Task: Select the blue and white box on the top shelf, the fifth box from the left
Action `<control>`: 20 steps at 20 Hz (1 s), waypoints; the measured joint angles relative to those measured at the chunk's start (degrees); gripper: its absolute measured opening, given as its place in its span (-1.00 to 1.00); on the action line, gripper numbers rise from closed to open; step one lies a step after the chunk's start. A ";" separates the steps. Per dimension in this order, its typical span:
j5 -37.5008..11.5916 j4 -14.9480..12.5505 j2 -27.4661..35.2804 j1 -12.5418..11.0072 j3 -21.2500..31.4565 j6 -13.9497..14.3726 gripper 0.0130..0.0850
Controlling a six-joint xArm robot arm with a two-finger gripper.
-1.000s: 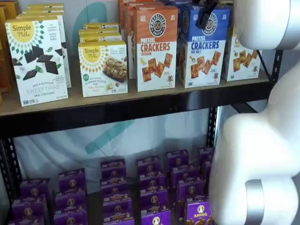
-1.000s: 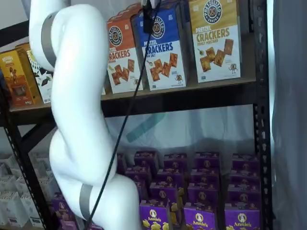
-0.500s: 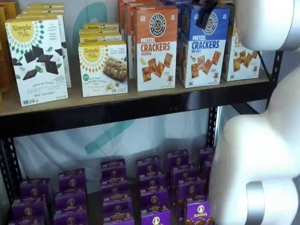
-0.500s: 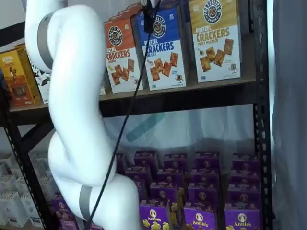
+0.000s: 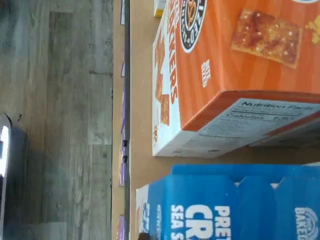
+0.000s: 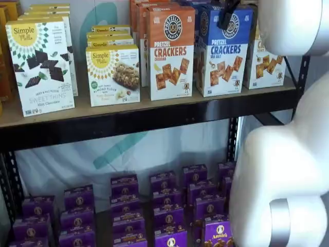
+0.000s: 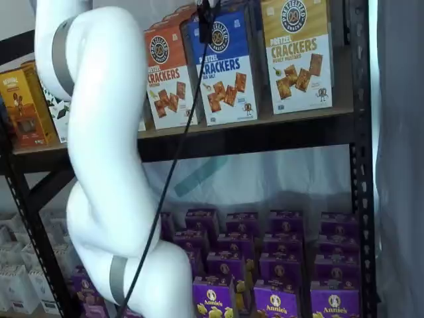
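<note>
The pincer hangs at the blue and white box, toward the top shelf's right end; its spread cannot be told. Risk: the orange cheddar box stands just beside and could be nudged or grabbed instead.

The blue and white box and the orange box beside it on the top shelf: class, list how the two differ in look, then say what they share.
The blue and white box has a blue top with blue CRACKERS lettering; the orange box has an orange top with orange lettering. The blue and white box reads SEA SALT, the orange box CHEDDAR. The black fingers hang before the blue and white box, not the orange box. Both stand upright on the top shelf, share a round black logo and cracker pictures.
</note>
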 joint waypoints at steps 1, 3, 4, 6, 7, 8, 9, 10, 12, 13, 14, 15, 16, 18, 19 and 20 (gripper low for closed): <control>0.19 -0.03 0.06 -0.06 -0.14 -0.05 0.67; 0.52 -0.22 0.15 -0.16 -0.35 -0.18 0.67; 0.70 -0.32 0.21 -0.19 -0.47 -0.23 0.67; 0.98 -0.53 0.30 -0.22 -0.65 -0.31 0.67; 1.05 -0.60 0.32 -0.23 -0.70 -0.35 0.67; 1.10 -0.65 0.34 -0.25 -0.74 -0.37 0.67; 1.13 -0.73 0.35 -0.25 -0.77 -0.40 0.67; 1.20 -0.83 0.40 -0.25 -0.85 -0.43 0.67; 1.28 -0.85 0.46 -0.29 -0.94 -0.47 0.67; 1.28 -0.84 0.48 -0.32 -0.96 -0.48 0.56; 1.27 -0.82 0.48 -0.32 -0.96 -0.48 0.56; 1.30 -0.82 0.52 -0.31 -0.98 -0.47 0.44; 1.21 -0.89 0.48 -0.24 -0.89 -0.45 0.44; 1.06 -1.12 0.30 -0.01 -0.64 -0.35 0.44; 1.33 -1.20 0.28 0.14 -0.66 -0.20 0.44; 1.72 -1.30 0.28 0.30 -0.75 -0.04 0.44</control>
